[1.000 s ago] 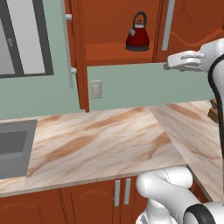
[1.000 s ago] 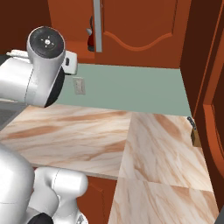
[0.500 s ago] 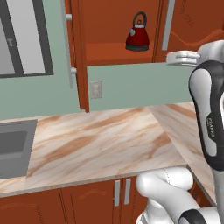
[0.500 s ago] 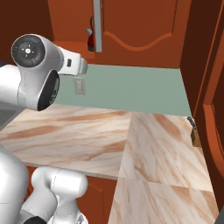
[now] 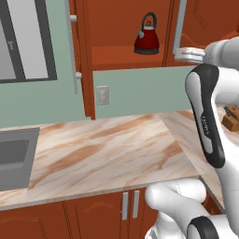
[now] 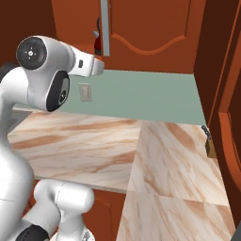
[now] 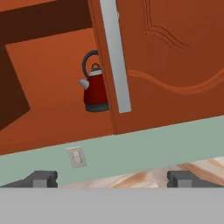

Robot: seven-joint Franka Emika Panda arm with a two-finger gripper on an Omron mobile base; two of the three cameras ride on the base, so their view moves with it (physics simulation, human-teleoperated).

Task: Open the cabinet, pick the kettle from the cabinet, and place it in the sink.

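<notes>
The cabinet [image 5: 126, 28] stands opened; the kettle [image 5: 147, 39] remains shelved, the gripper [image 7: 112, 178] spread wide, nothing grasped.

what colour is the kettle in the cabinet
The kettle is dark red with a black handle and knob, clearest in the left base view.

The cabinet [image 5: 126, 28] stands open on its left side; its closed right door (silver handle [image 7: 114, 57]) half-hides the kettle [image 7: 94, 89].
</notes>
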